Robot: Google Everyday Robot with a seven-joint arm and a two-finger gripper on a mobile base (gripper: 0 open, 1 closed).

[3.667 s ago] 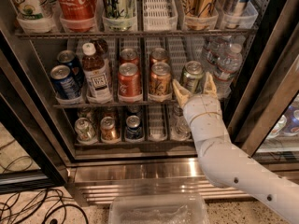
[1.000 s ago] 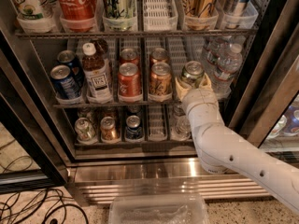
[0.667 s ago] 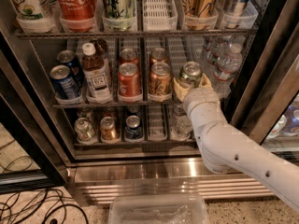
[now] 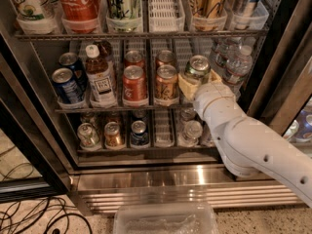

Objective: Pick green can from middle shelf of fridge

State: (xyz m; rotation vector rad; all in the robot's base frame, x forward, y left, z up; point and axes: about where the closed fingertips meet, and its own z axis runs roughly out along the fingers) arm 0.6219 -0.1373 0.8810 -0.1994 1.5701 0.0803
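Gripper [image 4: 201, 81], matt tan with a smooth white plastic shell, clasps glossy metal green can [image 4: 197, 67]. Steel wire shelf [image 4: 112, 109] to its left, shiny steel fridge [image 4: 170, 179] below.

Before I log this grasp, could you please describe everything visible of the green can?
The green can is upright in the middle shelf row of the fridge, just right of an orange-brown can. It has a silver top with a pull tab and a green, metallic-looking body. The gripper sits around its lower half, hiding it; whether it grips is unclear.
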